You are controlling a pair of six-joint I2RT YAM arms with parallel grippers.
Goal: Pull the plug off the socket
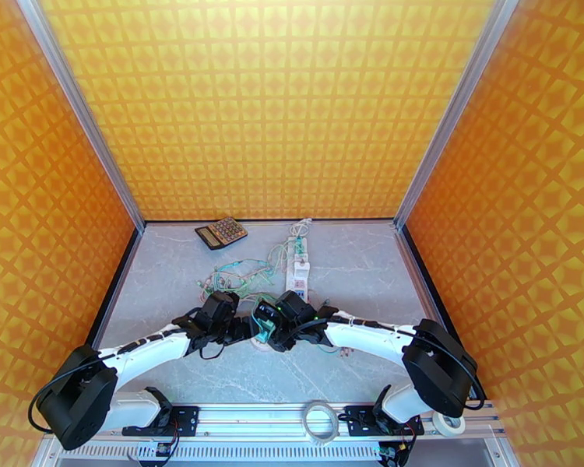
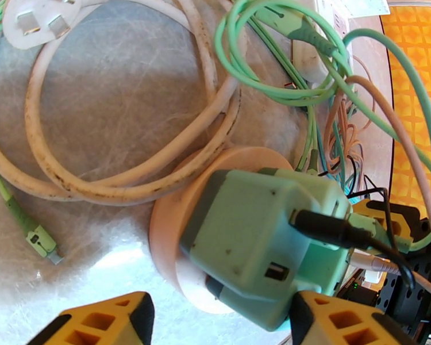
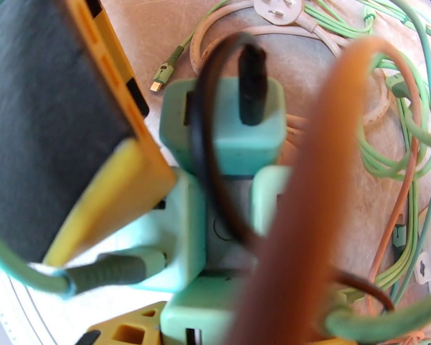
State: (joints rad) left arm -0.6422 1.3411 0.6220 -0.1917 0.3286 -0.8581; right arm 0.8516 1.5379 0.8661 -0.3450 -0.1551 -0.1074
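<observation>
Left wrist: my left gripper (image 2: 218,317) sits spread astride the mint socket cube (image 2: 256,237), holding nothing. Right wrist: my right gripper (image 3: 141,254) brackets a mint plug (image 3: 178,225); can't tell if clamped.

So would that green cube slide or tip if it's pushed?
The cube looks like hard plastic, so probably stiff. Several cables plug into it, so it would likely drag them along. It seems to sit on a round base and might tip off.
</observation>
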